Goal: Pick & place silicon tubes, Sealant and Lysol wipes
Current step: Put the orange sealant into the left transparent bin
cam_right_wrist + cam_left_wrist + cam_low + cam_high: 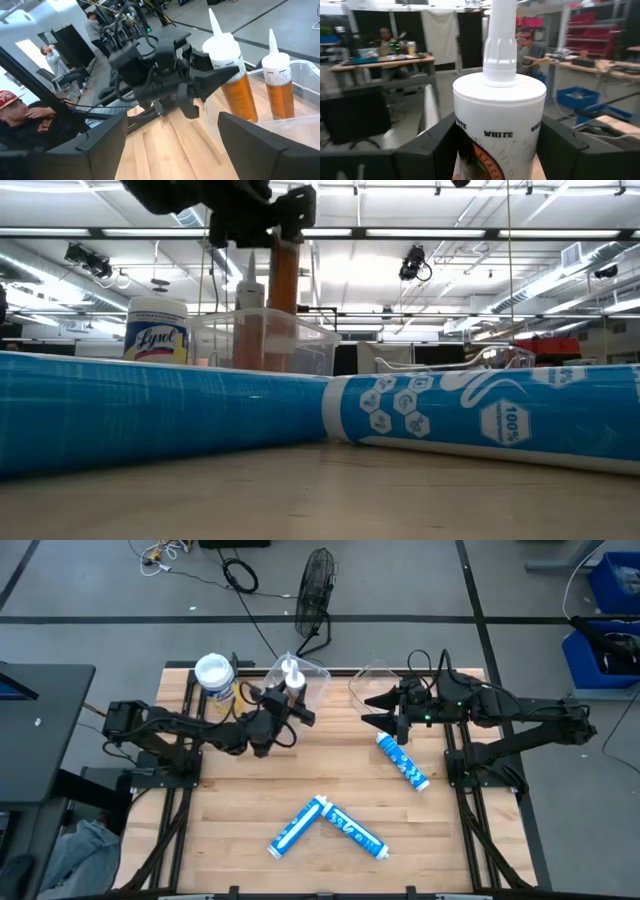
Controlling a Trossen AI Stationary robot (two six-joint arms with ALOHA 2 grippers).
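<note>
High view: the left gripper (290, 705) is reaching over the clear bin (312, 677) at the table's far edge, clamping an upright orange sealant tube (296, 683). A second orange tube (288, 667) is standing in the same bin. The Lysol wipes (214, 676) are standing upright just left of the bin, near the table's far left corner, untouched. The right gripper (384, 710) is hovering with its fingers spread, holding nothing, beside a second clear bin (372, 680). One blue-white tube (402, 761) is lying just below the right gripper; two more, (298, 825) and (355, 831), are lying in a V near the front, ends almost meeting.

Low view: the two front tubes are lying across nearly the whole width, blocking most of the table. Over them the Lysol wipes (157, 330) are showing, label facing the camera, beside the clear bin (266, 341) with the orange tube (281, 290) rising into the left gripper above.

Left wrist view: the held sealant tube (498, 110) is filling the frame between the dark fingers (555, 145), white cap and nozzle up. A person is sitting at a desk far behind.

Right wrist view: the left gripper (220, 75) is pinching the sealant tube (231, 75); the second tube (278, 82) is standing beside it in the bin. People are sitting beyond the table.
</note>
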